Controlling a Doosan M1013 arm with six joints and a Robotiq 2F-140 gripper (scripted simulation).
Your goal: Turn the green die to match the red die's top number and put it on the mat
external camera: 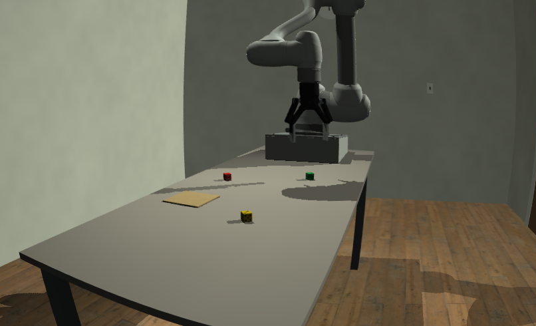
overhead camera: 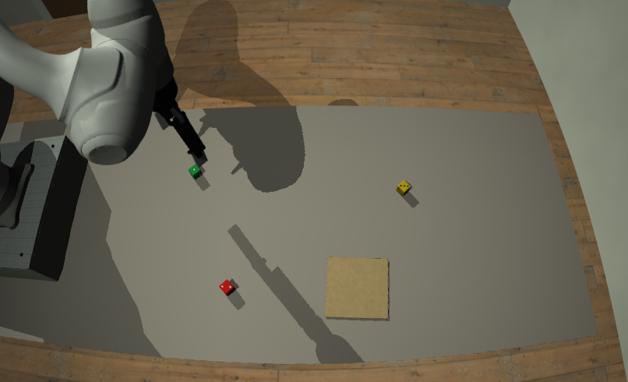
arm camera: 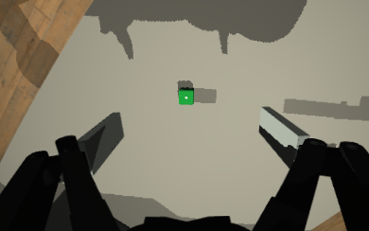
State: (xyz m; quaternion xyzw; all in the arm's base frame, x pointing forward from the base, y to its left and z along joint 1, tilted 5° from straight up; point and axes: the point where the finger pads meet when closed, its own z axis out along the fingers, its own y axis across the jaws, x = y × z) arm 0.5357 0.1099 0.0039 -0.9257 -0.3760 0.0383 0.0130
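Note:
The green die [overhead camera: 194, 171] sits flat on the grey table with one white dot on top; it also shows in the wrist view [arm camera: 185, 97] and in the exterior view [external camera: 309, 175]. The red die [overhead camera: 226, 287] lies nearer the front edge and shows two dots on top. The tan mat [overhead camera: 357, 288] lies flat to the right of the red die, with nothing on it. My gripper [external camera: 307, 135] is open and empty, well above the green die and pointing down. In the wrist view the green die lies ahead of the spread fingers.
A yellow die [overhead camera: 403, 188] sits toward the far right of the table, away from the mat. The robot's grey base block [overhead camera: 26, 208] stands at the table's left end. The arm's elbow [overhead camera: 93, 94] hides part of the table near the green die.

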